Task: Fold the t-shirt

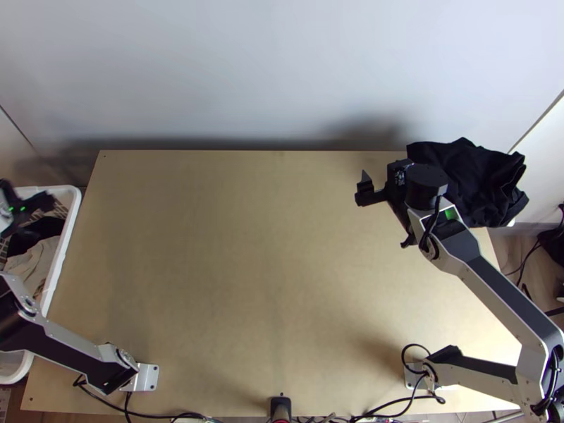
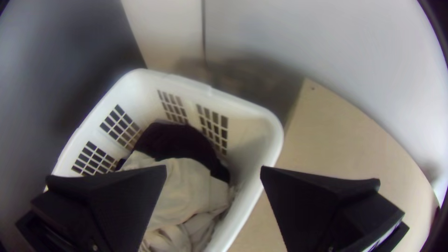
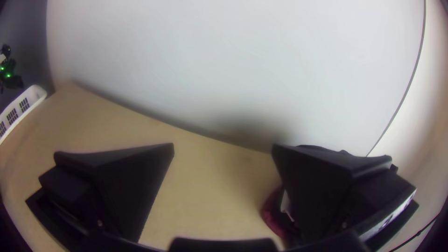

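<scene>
At the tabletop's point(image 1: 268, 282) far right corner lies one black cloth point(image 1: 479, 180), bunched, partly hidden by the right arm point(image 1: 504, 292). Two claws, left point(image 1: 29, 204) and right point(image 1: 392, 186), stand wide open, empty. One basket point(image 1: 65, 236), cut off at left, contains at least two garments, dark point(image 2: 175, 140) and pale point(image 2: 189, 184). Which cloth is the t-shirt cannot be told.

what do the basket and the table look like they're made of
The basket looks like white plastic, fairly smooth with a soft sheen, judging by its rounded rim and the grids of slots in its walls. The table seems to be pale wood or board, matte and flat; whether solid or laminated, I can't tell.
</scene>
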